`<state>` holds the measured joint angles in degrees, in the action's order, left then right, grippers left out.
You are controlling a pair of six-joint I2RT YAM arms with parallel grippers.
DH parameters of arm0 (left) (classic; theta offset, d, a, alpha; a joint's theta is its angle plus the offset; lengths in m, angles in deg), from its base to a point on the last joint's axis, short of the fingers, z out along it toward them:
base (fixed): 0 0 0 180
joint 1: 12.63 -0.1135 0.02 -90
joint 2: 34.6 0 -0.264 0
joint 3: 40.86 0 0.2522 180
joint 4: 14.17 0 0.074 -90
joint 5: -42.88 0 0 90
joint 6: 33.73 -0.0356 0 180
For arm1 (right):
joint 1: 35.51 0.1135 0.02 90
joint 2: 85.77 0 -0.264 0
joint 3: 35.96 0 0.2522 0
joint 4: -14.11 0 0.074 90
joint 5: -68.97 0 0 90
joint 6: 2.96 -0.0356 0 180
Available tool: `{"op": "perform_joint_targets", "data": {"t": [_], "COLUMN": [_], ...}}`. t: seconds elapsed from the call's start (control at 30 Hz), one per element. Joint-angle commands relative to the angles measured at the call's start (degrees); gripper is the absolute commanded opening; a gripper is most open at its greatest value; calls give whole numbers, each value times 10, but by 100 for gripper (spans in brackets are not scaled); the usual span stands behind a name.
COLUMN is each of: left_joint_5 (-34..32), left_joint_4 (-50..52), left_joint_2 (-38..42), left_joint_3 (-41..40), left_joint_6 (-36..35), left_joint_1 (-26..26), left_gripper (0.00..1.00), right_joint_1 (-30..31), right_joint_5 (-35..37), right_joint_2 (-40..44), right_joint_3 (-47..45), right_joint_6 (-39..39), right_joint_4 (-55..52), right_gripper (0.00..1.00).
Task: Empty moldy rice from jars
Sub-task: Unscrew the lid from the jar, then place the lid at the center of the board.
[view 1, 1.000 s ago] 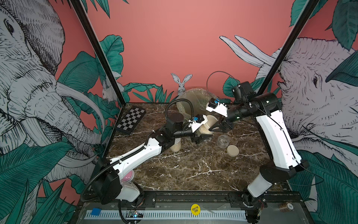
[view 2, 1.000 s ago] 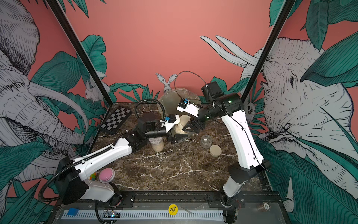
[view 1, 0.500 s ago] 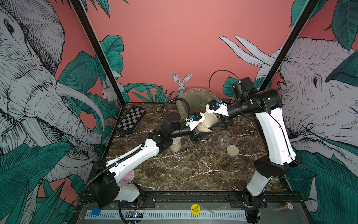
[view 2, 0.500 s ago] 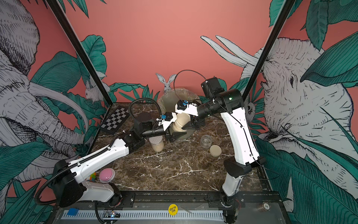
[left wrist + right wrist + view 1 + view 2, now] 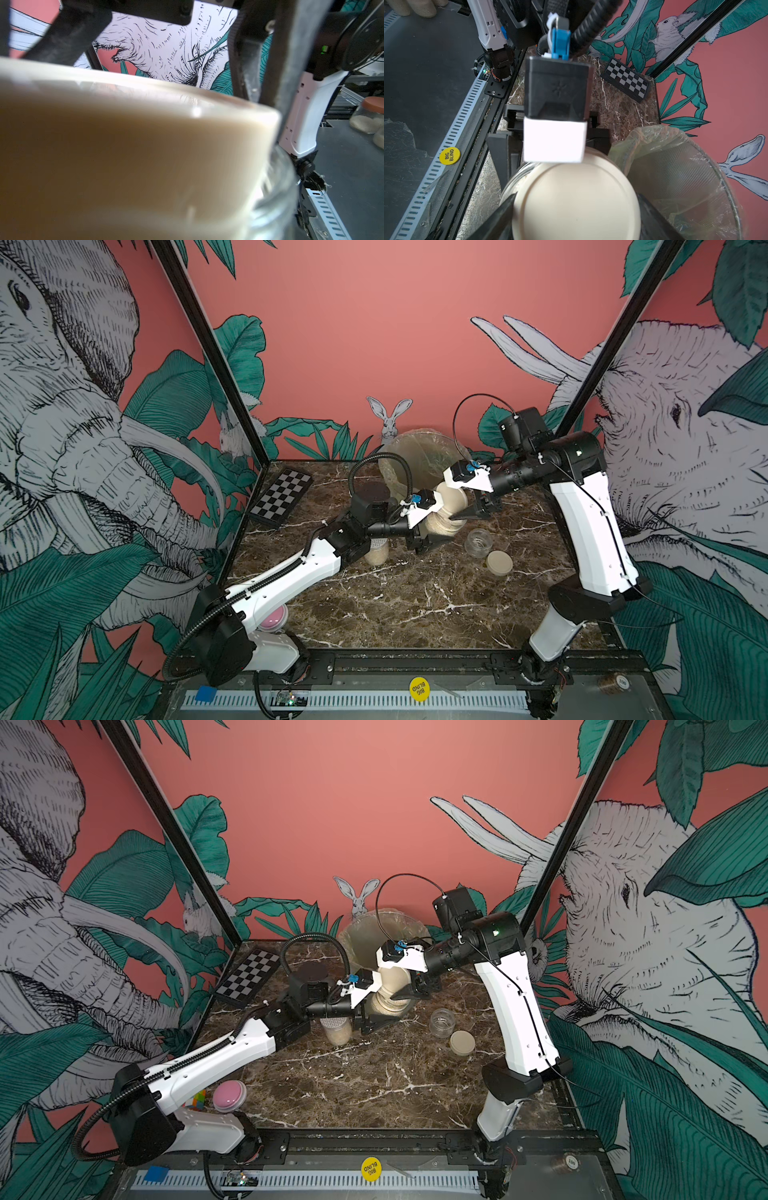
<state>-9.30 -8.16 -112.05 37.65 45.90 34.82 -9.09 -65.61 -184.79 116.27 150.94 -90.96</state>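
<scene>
Marble table, jungle-mural walls. Noted squat jar with moldy rice tilted above table, just in front of bagged bin. Left gripper clamped on its glass body; right gripper pinching beige lid. Taller jar, empty jar, loose lid resting on table.

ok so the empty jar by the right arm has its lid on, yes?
No. The empty jar stands open; its beige lid lies flat on the marble beside it, as both top views show. It does sit by the right arm.
</scene>
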Motion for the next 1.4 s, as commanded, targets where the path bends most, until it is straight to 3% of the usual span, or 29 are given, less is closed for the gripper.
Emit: {"op": "perform_joint_targets", "data": {"t": [0.0,0.5,0.9,1.0,1.2,1.37], "left_joint_5": [23,-51,-119,-132,-163,-182], "left_joint_4": [-34,-4,45,65,78,65], "left_joint_2": [28,65,126,141,190,223], "left_joint_3": [7,-25,-79,-95,-154,-202], "left_joint_6": [-7,-28,-41,-39,-15,5], "left_joint_1": [9,-3,-16,-15,-15,-16], "left_gripper": [0,0,0,0,0,0], "right_joint_1": [4,-44,-63,-63,-63,-61], "right_joint_5": [-18,-16,18,43,80,136], "right_joint_2": [25,133,270,299,332,330], "right_joint_3": [-23,-162,-461,-543,-670,-751], "right_joint_6": [7,-61,-346,-448,-532,-653], "right_joint_4": [-56,101,391,476,526,568], "right_gripper": [51,51,54,52,49,50]}}
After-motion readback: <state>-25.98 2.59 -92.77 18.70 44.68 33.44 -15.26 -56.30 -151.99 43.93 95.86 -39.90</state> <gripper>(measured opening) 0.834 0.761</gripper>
